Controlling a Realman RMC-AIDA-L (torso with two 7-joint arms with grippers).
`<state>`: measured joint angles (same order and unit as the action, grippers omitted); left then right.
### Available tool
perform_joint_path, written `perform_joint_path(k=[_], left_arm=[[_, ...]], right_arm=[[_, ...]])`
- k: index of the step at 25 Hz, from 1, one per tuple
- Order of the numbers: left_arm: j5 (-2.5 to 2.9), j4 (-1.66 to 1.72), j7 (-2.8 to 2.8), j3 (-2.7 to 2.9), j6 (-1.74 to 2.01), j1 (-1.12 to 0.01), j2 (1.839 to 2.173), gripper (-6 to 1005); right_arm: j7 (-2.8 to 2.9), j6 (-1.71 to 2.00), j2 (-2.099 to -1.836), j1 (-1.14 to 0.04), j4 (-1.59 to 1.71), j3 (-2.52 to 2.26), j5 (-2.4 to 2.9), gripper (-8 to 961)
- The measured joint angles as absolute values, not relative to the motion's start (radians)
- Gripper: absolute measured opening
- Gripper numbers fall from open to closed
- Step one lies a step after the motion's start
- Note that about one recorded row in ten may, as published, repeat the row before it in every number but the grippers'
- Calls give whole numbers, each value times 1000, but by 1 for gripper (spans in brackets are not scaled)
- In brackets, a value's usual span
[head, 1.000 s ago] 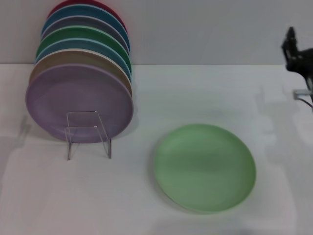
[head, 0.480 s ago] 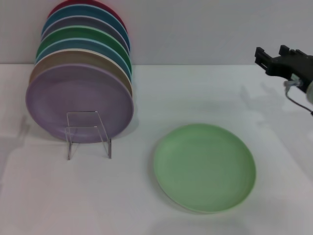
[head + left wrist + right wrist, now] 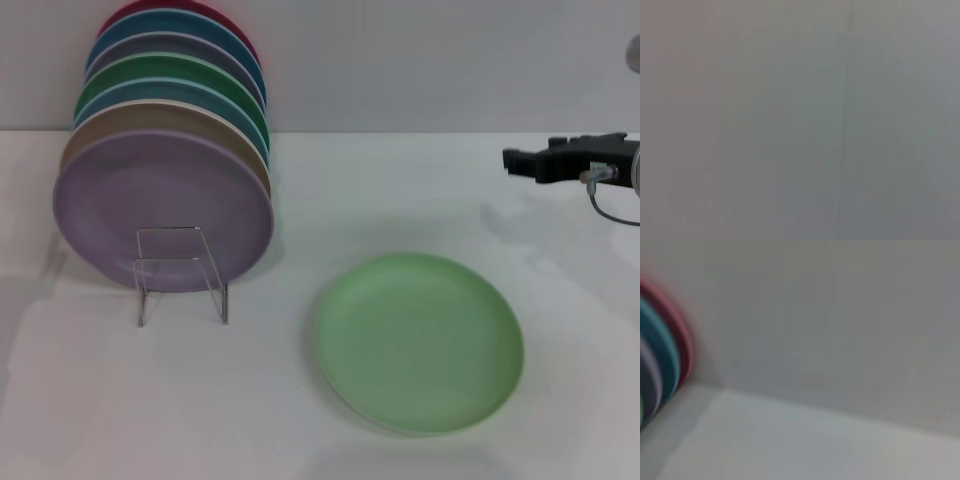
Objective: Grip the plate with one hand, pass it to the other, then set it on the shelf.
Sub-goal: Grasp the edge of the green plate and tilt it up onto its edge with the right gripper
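The light mint-green plate (image 3: 418,340) lies flat on the white table (image 3: 400,190), right of centre and near the front. My right gripper (image 3: 514,159) hangs at the right edge of the head view, pointing left, above the table and behind the plate, apart from it. The metal wire shelf (image 3: 180,275) stands at the left, its front slot showing before a lilac plate (image 3: 160,205). My left gripper is out of view; the left wrist view shows only a plain grey surface.
Several plates stand on edge in a row behind the lilac one, among them a dark green plate (image 3: 175,72) and a red plate (image 3: 180,10) at the back. The right wrist view shows the red plate's rim (image 3: 684,350) and a grey wall (image 3: 450,60).
My right gripper has swung from upright at the far right edge down and leftward, now tilted and pointing left. The plate and the shelf have not moved.
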<state>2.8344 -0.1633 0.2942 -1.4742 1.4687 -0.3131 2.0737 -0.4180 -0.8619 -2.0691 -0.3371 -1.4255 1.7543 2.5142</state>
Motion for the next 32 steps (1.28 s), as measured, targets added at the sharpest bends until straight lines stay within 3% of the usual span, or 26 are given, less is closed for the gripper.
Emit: perform_joint_path(k=[13,32], left_arm=[[2832,-170,299,-1475,1477,-317,2074,800],[2832,-181,291,-1482,1479,-317,2072,800]], right_arm=[[-343,-1386,-2069,-476,-1414,1948,2555,622],[-338,-1400,-2074,-507,-1217,1979,2556,622]])
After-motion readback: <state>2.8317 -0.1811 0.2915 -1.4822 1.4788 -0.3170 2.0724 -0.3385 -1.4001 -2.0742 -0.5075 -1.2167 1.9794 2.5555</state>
